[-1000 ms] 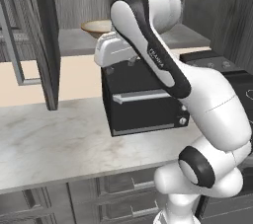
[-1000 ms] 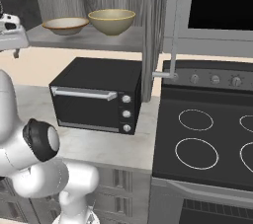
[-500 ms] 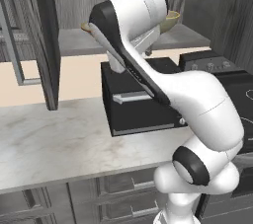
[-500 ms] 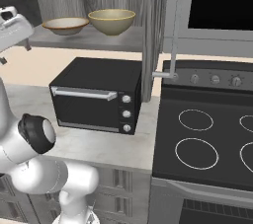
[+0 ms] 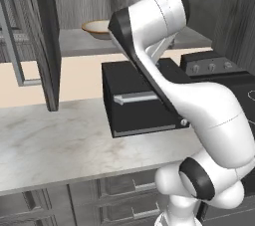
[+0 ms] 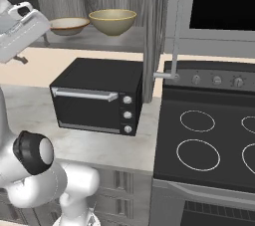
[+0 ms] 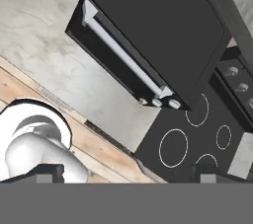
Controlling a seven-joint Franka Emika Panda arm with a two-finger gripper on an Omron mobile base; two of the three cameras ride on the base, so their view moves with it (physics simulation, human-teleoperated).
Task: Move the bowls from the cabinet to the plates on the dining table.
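Left base view: my white arm (image 5: 164, 70) rises from the lower right and folds up across the middle, covering much of the open cabinet (image 5: 45, 41). On the cabinet's grey shelf, one tan bowl (image 5: 97, 27) shows just left of my arm, partly hidden behind it. Below the shelf the black toaster oven (image 5: 139, 105) stands on the marble counter (image 5: 55, 145), its door handle facing forward. The cabinet's dark door hangs open at the left with its grey bar handle (image 5: 12, 41).

Right base view: both bowls sit side by side on the cabinet shelf. The shallower bowl is on the left, the deeper bowl (image 6: 112, 21) on the right, close together; I cannot tell whether they touch. My hand (image 6: 20, 33) is at the left edge, level with the shelf and close beside the shallower bowl in this view. The toaster oven stands directly below them, and the black stovetop (image 6: 209, 140) lies to its right. A second open cabinet door (image 6: 154, 36) stands between the oven and the stove.

Hand view: my camera looks down onto the toaster oven's top and handle, the counter, the stove rings and a strip of wood floor (image 7: 74, 134). My gripper (image 7: 128, 171) is spread fully apart and holds nothing; one dark fingertip (image 7: 47, 171) rises at the lower left and another at the lower right.
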